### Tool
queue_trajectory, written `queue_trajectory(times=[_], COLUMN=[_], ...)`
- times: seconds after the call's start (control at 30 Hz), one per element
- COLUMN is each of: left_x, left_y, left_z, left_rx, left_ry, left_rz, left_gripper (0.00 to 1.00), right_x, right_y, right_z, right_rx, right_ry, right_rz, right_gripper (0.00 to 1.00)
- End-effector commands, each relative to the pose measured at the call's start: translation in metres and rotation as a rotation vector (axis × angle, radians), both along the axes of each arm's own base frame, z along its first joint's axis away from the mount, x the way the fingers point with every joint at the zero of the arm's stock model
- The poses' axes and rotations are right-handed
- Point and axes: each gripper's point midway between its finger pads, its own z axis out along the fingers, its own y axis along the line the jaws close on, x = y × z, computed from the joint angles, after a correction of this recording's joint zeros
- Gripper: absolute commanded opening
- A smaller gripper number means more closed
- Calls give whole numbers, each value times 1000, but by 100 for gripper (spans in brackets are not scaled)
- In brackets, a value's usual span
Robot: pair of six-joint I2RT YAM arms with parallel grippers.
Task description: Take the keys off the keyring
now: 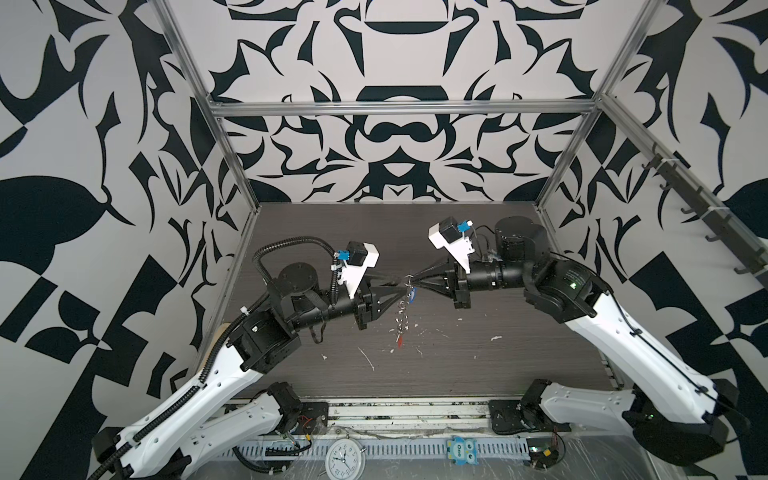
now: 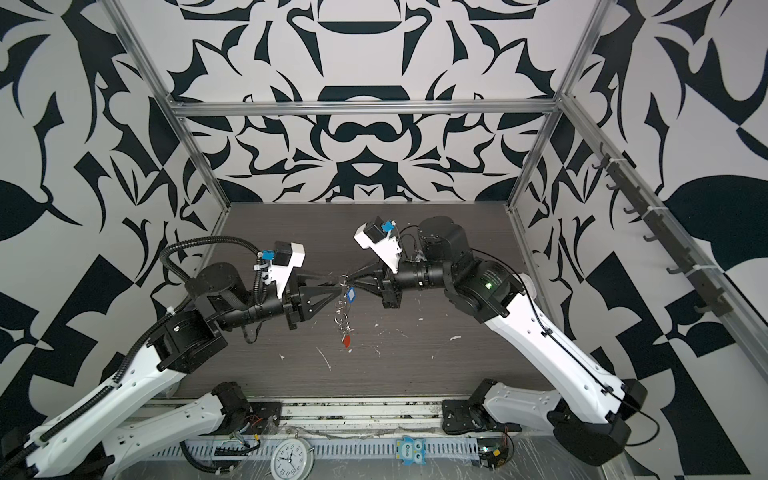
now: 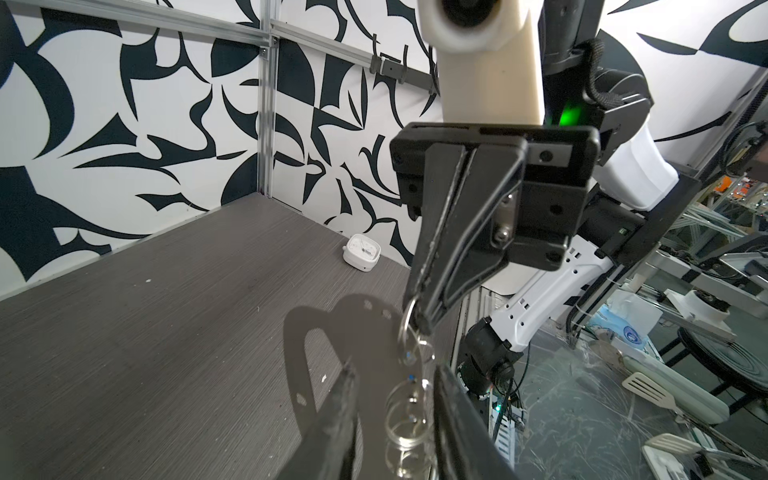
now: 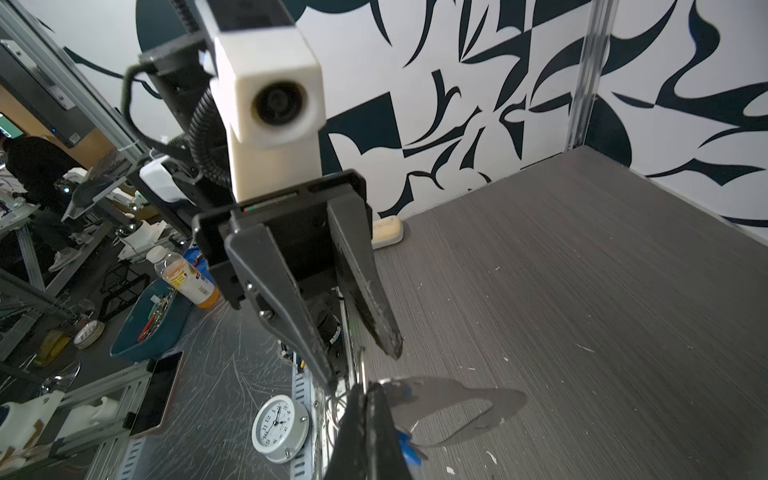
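The keyring is held up over the table by its top ring, which is pinched between the pressed-together jaws of the right gripper. The chain of rings hangs down from that grip, with the blue key just below it and the red key at the low end. The left gripper is seen with jaws partly spread, one finger on each side of the hanging rings. Whether the rings are touched cannot be told, since they are blurred there.
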Motion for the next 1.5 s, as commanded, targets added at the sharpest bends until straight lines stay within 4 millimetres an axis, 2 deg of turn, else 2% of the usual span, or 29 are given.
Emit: queue_trajectory(times=[0.0, 0.17, 0.5, 0.57, 0.7, 0.87, 0.97, 1.07, 1.13, 1.3, 1.47], left_x=[-1, 3, -8, -8, -7, -5, -1, 3, 7, 14, 10], left_y=[2, -3, -13, -14, -15, -14, -13, -10, -6, 6, 5], left_z=[14, 14, 14, 13, 10, 8, 8, 12, 15, 25, 31], left_rx=[-16, -8, -7, -7, -3, -3, -23, -80, -124, -214, -217], left_ry=[-9, 17, 56, 65, 76, 75, 77, 53, 26, -68, -122], left_rz=[-15, -33, -136, -143, -143, -122, -101, -69, -28, 48, 30], left_gripper=[34, 27, 18, 14, 6, 0, 0, 0, 0, 0, 0], right_x=[-10, -14, -15, -15, -14, -12, -11, -8, -3, 3, 5], right_y=[-4, -5, -7, -6, -6, -6, -5, -3, -3, -11, -13], right_z=[24, 22, 17, 16, 17, 18, 22, 26, 31, 47, 37], right_rx=[42, 25, -24, -30, -39, -55, -42, 4, 44, 155, 150], right_ry=[-67, -73, -79, -78, -78, -82, -75, -69, -69, -97, -86], right_rz=[39, 54, 74, 75, 75, 70, 63, 38, -1, -93, -115], right_gripper=[0, 0, 0, 0, 0, 0, 1, 20, 27, 33, 34])
